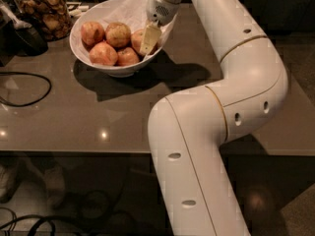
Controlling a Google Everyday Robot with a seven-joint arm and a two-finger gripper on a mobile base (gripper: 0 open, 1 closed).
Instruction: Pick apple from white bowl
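Observation:
The white bowl, lined with crinkled white paper, stands at the back left of the brown table. It holds several orange-red apples and one dull greenish-yellow speckled one. My gripper reaches down into the right side of the bowl. It is at the rightmost orange-red apple and hides part of it. Other apples lie at the left and front of the bowl. My white arm comes from the lower right and bends over the table.
A glass jar of brown snacks stands behind the bowl at the left. A dark object lies beside it. A black cable loops on the table's left. The table's front edge runs across the middle.

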